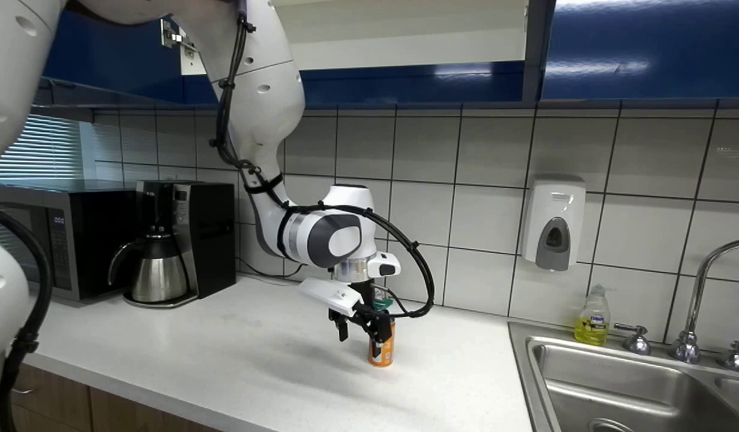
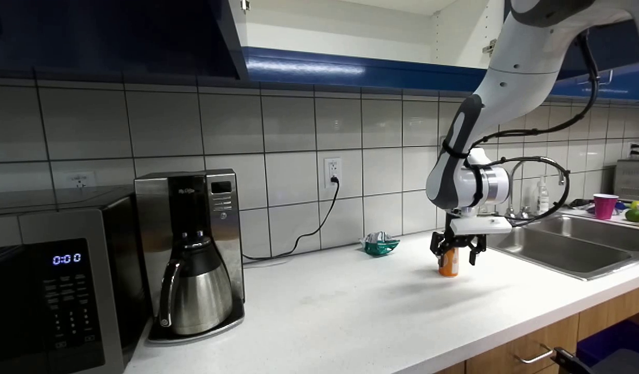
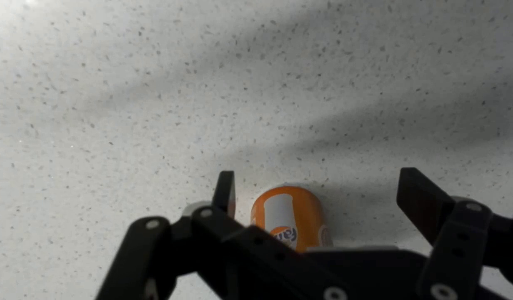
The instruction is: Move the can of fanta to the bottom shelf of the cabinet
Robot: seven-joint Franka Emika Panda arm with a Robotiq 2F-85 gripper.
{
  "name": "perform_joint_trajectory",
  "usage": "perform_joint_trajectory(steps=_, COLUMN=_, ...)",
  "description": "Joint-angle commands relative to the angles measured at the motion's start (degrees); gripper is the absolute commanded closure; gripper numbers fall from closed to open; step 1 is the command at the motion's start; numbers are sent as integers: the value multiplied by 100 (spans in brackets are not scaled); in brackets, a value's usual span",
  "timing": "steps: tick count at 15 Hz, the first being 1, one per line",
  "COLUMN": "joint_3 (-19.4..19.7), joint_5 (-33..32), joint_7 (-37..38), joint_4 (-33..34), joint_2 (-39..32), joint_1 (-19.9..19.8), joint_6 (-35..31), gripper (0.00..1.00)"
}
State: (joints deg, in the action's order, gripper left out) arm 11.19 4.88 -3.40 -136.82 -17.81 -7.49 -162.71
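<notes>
Your gripper (image 3: 316,183) hides part of the can of fanta (image 3: 310,221) in all three views, and part of the green packet (image 1: 382,304) in an exterior view. Both exterior views crop the cabinet (image 2: 335,31) at the top and hide the upper face of its bottom shelf (image 2: 371,74).

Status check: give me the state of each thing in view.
Robotiq gripper: open
Fanta can: upright on countertop
Blue wall cabinet: open
Microwave: lit, showing 0:00
Carafe: seated in coffee maker
Power plug: in outlet
Dish soap bottle: upright, partly full
Green wrapper: crumpled
Pink cup: upright
</notes>
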Motion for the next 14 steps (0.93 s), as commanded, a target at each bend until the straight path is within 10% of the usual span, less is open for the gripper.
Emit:
perform_joint_trajectory(steps=1, joint_3=-114, joint_5=-16, joint_7=112, joint_4=145, joint_2=-229, joint_1=-164, joint_6=-466, gripper=0)
perform_joint_trajectory(steps=14, joint_3=59, joint_5=-60, joint_7=487, joint_4=255, joint_2=-711, joint_1=25, joint_6=-1731, gripper=0)
